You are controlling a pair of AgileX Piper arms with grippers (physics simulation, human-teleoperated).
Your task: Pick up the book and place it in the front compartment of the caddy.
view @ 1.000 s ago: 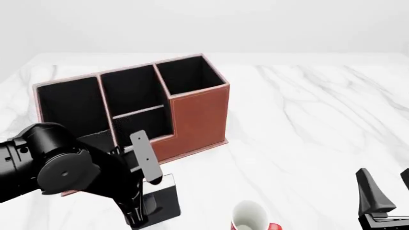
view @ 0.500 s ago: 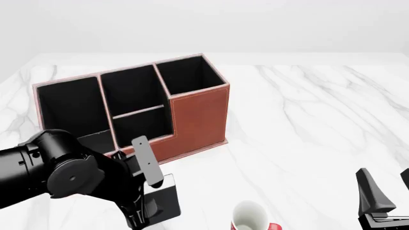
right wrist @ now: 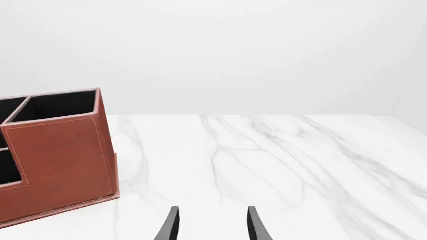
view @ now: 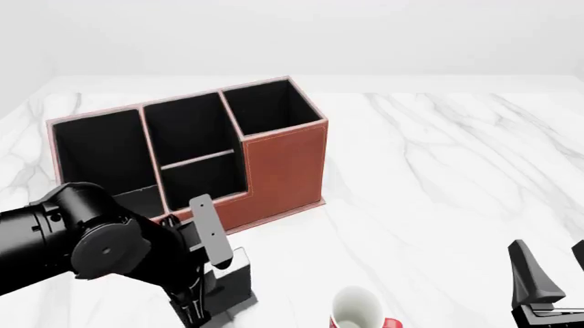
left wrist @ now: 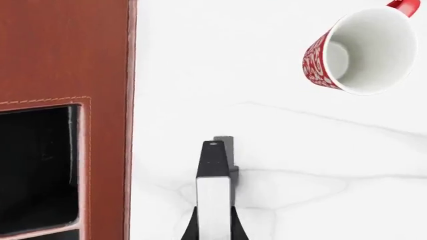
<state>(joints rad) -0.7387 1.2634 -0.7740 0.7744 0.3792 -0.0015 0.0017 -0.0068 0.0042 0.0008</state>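
The left arm's black bulk fills the lower left of the front view and hides most of what matters: the left pincer [view: 212, 290] is down low beside the caddy's near wall, and only a dark slab of the book [view: 239, 277] peeks out past it. From the left wrist the book [left wrist: 215, 187] shows edge-on, a white strip capped in black, clamped between the two dark fingers [left wrist: 189, 231], whose tips alone enter the picture. So the left pincer is closed on the book, held upright just beside the caddy [view: 283, 164], outside every compartment. Whether the book's lower edge touches the desk cannot be told.

The caddy's front low compartment is half masked by the arm in the front view; its left end is cut off in the right wrist view. The mug [view: 356, 311], white inside with a red patterned outside, is sliced by the lower frame edge in front, and its handle is clipped at the corner of the left wrist view.

The right pincer [right wrist: 209, 225] hangs with fingers spread apart, gripping nothing, well off to the right.

The desk is white marble with grey veins; behind it a plain pale wall.
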